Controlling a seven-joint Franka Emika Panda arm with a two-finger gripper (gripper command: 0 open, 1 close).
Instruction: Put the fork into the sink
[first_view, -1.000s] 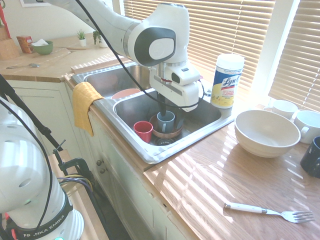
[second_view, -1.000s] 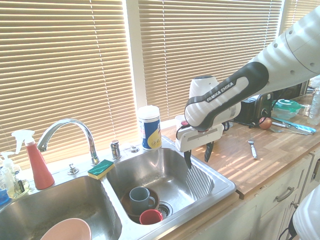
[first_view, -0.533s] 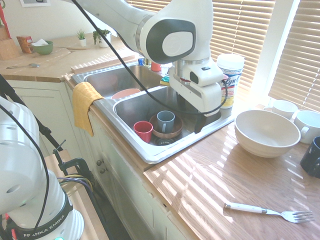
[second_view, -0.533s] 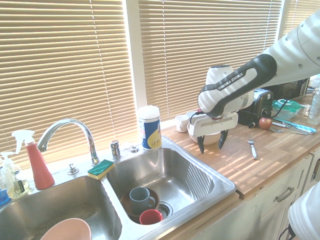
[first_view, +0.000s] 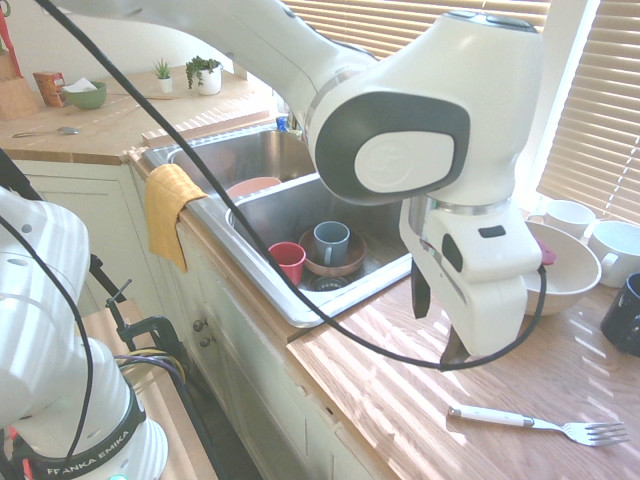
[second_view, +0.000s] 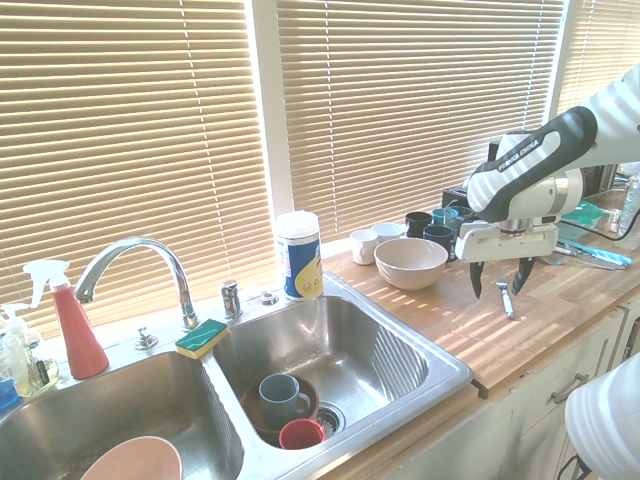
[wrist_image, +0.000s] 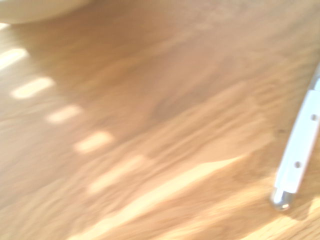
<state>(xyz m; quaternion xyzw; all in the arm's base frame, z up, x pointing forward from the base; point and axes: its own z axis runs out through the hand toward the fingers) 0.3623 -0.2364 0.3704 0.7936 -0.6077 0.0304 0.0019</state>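
The fork (first_view: 535, 421) lies flat on the wooden counter, white handle toward the sink, tines pointing away. In the second exterior view the fork (second_view: 505, 298) sits just below my gripper (second_view: 497, 292). My gripper (first_view: 436, 335) hangs open above the counter, a little to the sink side of the handle's end, holding nothing. The wrist view shows the white riveted handle (wrist_image: 299, 155) on the wood. The steel sink (first_view: 300, 300) has two basins; the near one holds a brown dish, a grey mug and a red cup.
A large white bowl (first_view: 565, 285) stands on the counter behind the gripper, with white and dark mugs (second_view: 430, 225) beyond it. A wipes canister (second_view: 298, 255), a sponge (second_view: 202, 337) and the faucet (second_view: 135, 265) line the sink's back. A yellow cloth (first_view: 170, 205) hangs over the sink's front.
The arm has swung from over the sink basin, across its rim and past the white bowl, to above the counter near the fork. The jaws stayed open.
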